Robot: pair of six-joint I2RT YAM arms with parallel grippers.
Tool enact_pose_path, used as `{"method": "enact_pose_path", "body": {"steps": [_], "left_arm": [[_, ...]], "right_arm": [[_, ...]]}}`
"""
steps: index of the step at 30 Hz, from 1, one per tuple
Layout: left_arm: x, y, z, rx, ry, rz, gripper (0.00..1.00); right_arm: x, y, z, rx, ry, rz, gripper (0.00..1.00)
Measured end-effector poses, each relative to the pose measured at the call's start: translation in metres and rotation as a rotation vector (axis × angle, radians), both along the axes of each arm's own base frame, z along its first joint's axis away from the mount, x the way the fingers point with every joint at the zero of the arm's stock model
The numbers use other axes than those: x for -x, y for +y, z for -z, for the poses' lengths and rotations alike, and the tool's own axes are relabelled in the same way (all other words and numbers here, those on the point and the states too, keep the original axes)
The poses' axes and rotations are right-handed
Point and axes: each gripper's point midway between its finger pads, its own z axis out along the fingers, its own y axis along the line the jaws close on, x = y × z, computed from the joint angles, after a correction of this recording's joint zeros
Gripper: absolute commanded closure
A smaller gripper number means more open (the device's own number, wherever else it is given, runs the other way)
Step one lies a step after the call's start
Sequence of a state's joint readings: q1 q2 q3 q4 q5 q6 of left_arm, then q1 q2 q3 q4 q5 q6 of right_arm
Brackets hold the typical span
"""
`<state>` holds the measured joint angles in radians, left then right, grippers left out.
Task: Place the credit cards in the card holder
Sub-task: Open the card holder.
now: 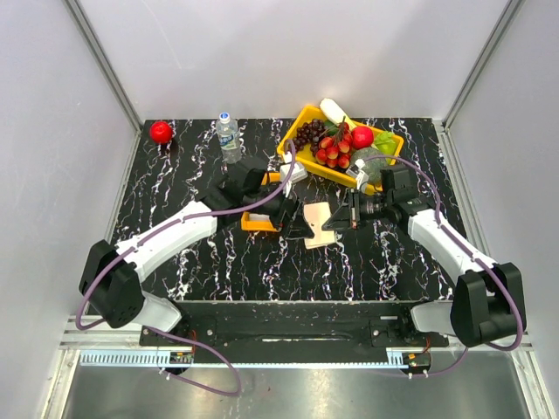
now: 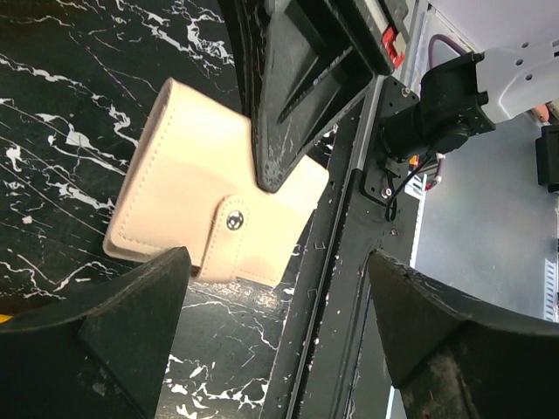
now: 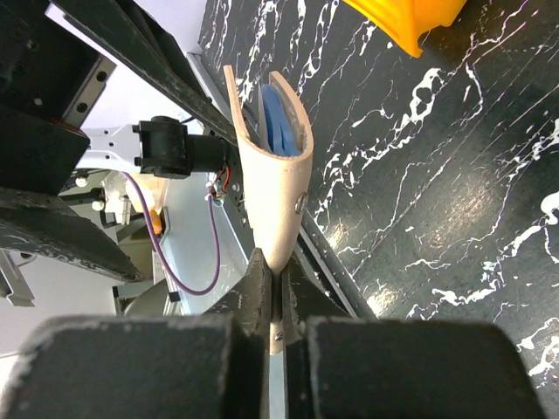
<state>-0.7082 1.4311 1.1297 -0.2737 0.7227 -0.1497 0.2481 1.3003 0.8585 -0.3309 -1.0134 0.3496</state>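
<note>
So the right pincer (image 3: 277, 292) is clamped on the card holder (image 3: 272, 183), blue card (image 3: 278, 122) tucked inside. It sticks out toward the left pincer (image 2: 275, 262), wide open and empty beside it.

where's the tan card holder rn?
Top view, table centre: the tan folding card holder is pinched at one edge by the shut right tool, the open left tool just left of it.

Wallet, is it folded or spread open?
Folded, gaping slightly: the wallet curves round a blue card, pinched in the right claw.
</note>
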Motion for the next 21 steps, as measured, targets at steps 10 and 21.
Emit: {"method": "enact_pose_path", "body": {"steps": [10,21], "left_arm": [[-0.007,-0.008,0.009,-0.022,0.007,0.013,0.15],[0.0,-0.008,0.022,-0.055,0.049,0.038,0.31]], "right_arm": [[0.006,0.004,0.002,0.007,-0.002,-0.026,1.0],[0.007,0.003,-0.004,0.007,-0.041,-0.026,1.0]]}}
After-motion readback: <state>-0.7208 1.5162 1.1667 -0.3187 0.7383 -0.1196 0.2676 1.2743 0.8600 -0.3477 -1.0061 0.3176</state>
